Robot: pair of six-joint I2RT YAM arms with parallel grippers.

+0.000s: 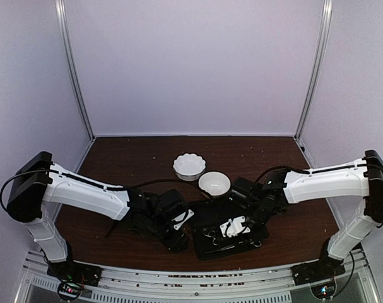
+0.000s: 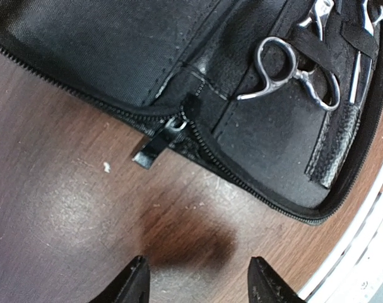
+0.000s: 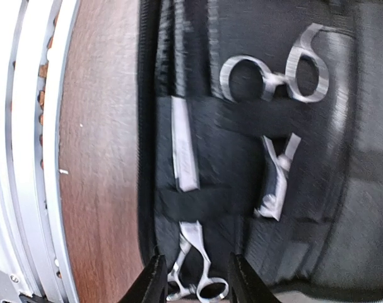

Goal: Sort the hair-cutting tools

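Note:
A black zip case (image 1: 207, 214) lies open at the table's near edge. Two silver scissors are tucked under its elastic straps. One lies along the case's edge (image 3: 185, 148), with its finger rings (image 3: 207, 290) between the fingers of my right gripper (image 3: 197, 284). That gripper stands open, its jaws just either side of the rings. The other scissors (image 3: 276, 82) lie further into the case and also show in the left wrist view (image 2: 286, 69). My left gripper (image 2: 200, 284) is open over bare wood beside the case's zip pull (image 2: 154, 148), with nothing in it.
Two white bowls (image 1: 189, 166) (image 1: 214, 184) stand behind the case, mid-table. The table's metal front rail (image 3: 33, 158) runs close along the case. The right arm reaches in low over the case, the left over the wood beside it.

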